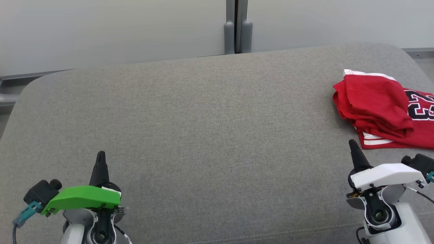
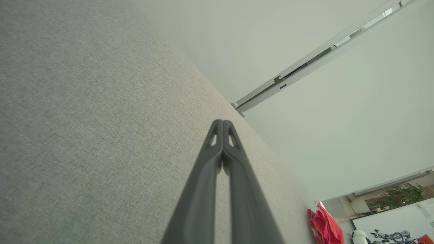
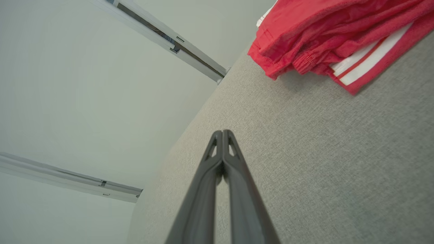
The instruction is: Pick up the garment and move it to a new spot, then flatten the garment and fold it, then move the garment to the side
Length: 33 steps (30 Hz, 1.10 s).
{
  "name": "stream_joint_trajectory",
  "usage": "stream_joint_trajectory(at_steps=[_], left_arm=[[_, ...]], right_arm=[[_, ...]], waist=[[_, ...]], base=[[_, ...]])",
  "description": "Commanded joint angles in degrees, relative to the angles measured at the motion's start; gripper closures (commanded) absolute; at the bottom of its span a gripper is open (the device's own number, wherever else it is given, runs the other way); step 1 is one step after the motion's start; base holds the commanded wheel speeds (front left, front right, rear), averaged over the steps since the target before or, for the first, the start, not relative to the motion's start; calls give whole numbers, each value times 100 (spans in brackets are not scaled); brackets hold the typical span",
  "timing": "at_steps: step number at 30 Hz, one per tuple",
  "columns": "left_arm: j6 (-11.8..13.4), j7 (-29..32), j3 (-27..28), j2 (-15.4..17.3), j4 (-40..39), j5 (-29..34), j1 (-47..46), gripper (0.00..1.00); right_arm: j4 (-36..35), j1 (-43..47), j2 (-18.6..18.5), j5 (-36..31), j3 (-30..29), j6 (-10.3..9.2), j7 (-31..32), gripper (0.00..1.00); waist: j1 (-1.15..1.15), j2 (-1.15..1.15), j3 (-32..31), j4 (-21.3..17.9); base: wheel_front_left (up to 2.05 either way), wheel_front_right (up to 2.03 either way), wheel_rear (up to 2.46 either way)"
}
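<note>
Red garment (image 1: 373, 98) near right hand (image 1: 352, 145) (numerals (image 1: 422, 106): head view)

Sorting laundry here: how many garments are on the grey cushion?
1. The red garment lies on the right of the grey cushion, ahead of the right gripper; it runs past the head view's edge, so more may be hidden.

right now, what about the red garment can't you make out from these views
Head view: the red garment runs off the right edge, cutting its printed number and far side.
Right wrist view: top and right edges crop it; folds hide its inner layers.
Left wrist view: it is small, cut by the bottom edge.
</note>
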Motion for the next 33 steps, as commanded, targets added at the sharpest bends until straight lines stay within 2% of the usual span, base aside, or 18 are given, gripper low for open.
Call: stream_joint_trajectory(at_steps=[1, 33], left_arm=[[-50, 24, 57, 6, -32, -119, -200, 100], [-362, 322, 403, -189, 427, -1833, -720, 100]], right_arm=[[-6, -181, -30, 138, -43, 2, 35, 100], [675, -862, -32, 1968, -396, 2, 648, 100]], waist=[[0, 0, 1, 1], [0, 0, 48, 49]], base=[[0, 0, 0], [0, 0, 0]])
